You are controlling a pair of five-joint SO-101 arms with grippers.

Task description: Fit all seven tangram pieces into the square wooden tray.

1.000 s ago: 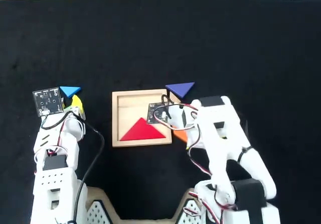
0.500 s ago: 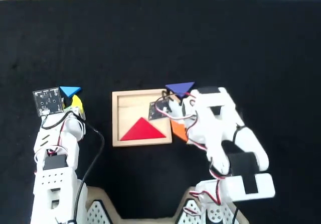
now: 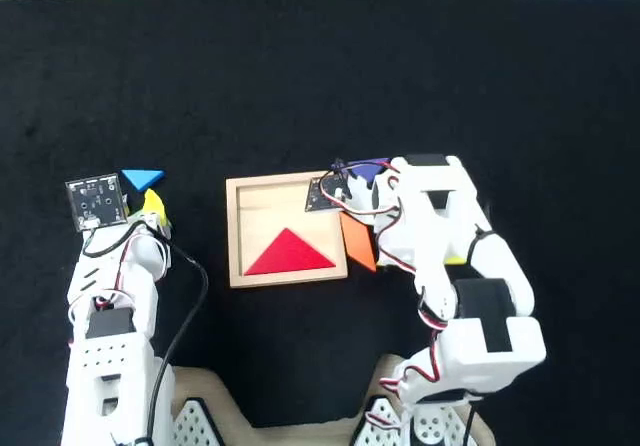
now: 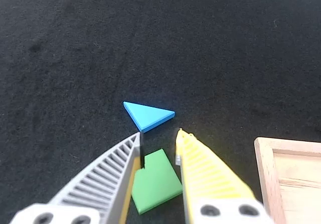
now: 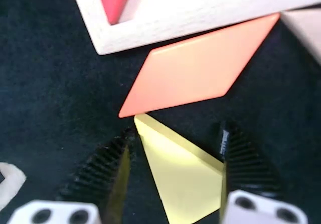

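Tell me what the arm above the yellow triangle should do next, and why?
Probably close the right jaws on the yellow triangle. They stand open, one on each side of it, and it lies on the black cloth outside the tray, next to the orange piece.

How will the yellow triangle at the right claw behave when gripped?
The yellow triangle looks flat and rigid, so it likely won't bend or roll. Its slanted, smooth edges could let it twist or slip inside the right claw.
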